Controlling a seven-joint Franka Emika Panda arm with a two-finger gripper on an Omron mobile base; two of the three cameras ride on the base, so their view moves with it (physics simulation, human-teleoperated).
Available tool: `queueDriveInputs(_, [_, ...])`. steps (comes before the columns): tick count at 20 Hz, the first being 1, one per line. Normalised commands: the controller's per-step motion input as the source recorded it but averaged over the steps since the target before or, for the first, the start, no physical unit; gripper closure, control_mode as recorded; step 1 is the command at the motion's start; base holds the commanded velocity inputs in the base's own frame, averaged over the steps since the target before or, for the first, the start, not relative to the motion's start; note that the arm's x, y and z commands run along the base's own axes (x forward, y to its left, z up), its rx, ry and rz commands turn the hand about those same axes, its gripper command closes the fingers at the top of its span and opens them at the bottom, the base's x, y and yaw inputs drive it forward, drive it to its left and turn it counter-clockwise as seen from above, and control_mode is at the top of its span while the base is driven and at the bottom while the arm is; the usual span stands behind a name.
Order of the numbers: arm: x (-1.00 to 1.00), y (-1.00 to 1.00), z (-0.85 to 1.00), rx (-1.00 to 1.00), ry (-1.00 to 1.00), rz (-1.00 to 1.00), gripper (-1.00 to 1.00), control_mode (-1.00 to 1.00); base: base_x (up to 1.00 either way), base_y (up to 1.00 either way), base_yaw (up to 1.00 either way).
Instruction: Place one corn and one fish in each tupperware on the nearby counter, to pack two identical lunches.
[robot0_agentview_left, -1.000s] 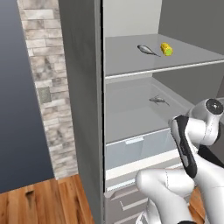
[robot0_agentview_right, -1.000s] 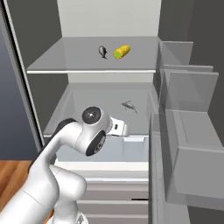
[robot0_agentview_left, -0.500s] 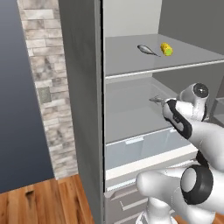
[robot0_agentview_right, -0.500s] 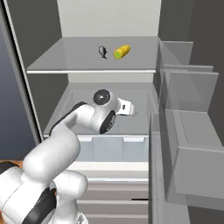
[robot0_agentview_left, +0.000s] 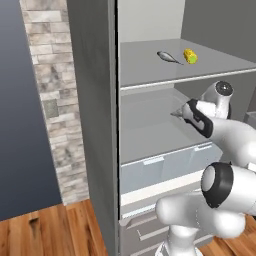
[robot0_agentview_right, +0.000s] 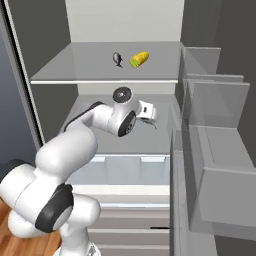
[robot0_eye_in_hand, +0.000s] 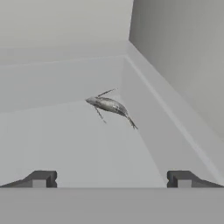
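An open fridge holds the food. On its top shelf (robot0_agentview_right: 75, 70) a small dark fish (robot0_agentview_right: 118, 58) (robot0_agentview_left: 169, 57) lies beside a yellow corn (robot0_agentview_right: 139, 59) (robot0_agentview_left: 190, 56). On the middle shelf (robot0_eye_in_hand: 65, 144) lies a second fish (robot0_eye_in_hand: 109, 105) (robot0_agentview_left: 176, 114), close to the right wall. My gripper (robot0_eye_in_hand: 111, 179) (robot0_agentview_right: 148, 116) reaches into that shelf, open and holding nothing. The fish lies a short way ahead of its fingertips (robot0_eye_in_hand: 41, 179), midway between them. The tupperware and the counter are out of view.
Grey door bins (robot0_agentview_right: 210, 125) stand out at the right of the fridge. A clear drawer (robot0_agentview_right: 145, 170) sits under the middle shelf. A brick wall (robot0_agentview_left: 50, 100) and wooden floor (robot0_agentview_left: 50, 230) lie to the left.
The arm has risen and swung forward into the middle shelf, bringing the hand close to the fish there. The gripper stayed open. The food has not moved.
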Motion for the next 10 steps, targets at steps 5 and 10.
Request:
queueDriveInputs(5, [0.47,-0.10,-0.35,-0.01,0.05,0.01,-1.00,-1.00,0.00,0.00,0.00])
queueDriveInputs(10, [0.50,-0.03,-0.30,-0.02,0.00,0.20,-1.00,-1.00,0.00,0.00,0.00])
